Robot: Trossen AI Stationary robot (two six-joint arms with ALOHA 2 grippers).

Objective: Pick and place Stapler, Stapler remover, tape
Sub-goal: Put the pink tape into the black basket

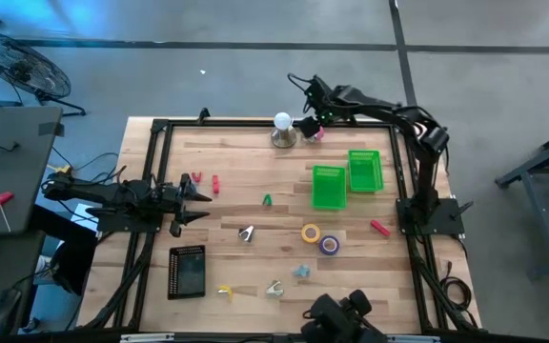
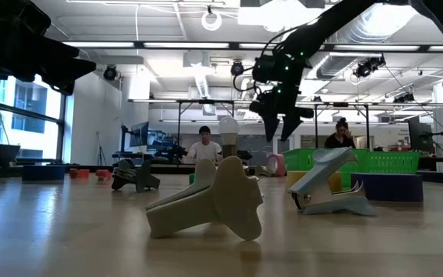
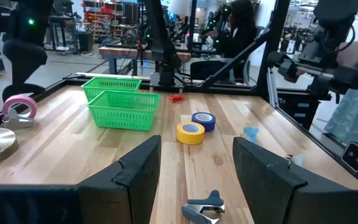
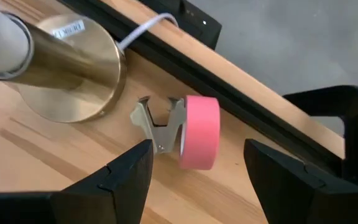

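Observation:
My right gripper [image 1: 310, 122] hovers open at the table's far edge. In the right wrist view its fingers stand on either side of the pink tape [image 4: 201, 132] without touching it. The roll stands on its edge on the wood, with a small metal clip piece [image 4: 157, 127] against it. The low view shows the gripper [image 2: 281, 123] pointing down, clear above the table. The yellow tape [image 1: 311, 232] and the blue tape [image 1: 329, 245] lie flat near the table's middle. A silver stapler remover [image 1: 246, 233] lies left of them. My left gripper [image 1: 203, 197] waits open at the left side.
A lamp with a brass base [image 1: 283, 133] stands right beside the pink tape. Two green bins [image 1: 329, 187] [image 1: 364, 170] sit right of centre. A red piece [image 1: 379, 228], a black pad [image 1: 187, 272] and small clips [image 1: 274, 288] are scattered about. The black frame rail [image 4: 241, 93] runs behind the pink tape.

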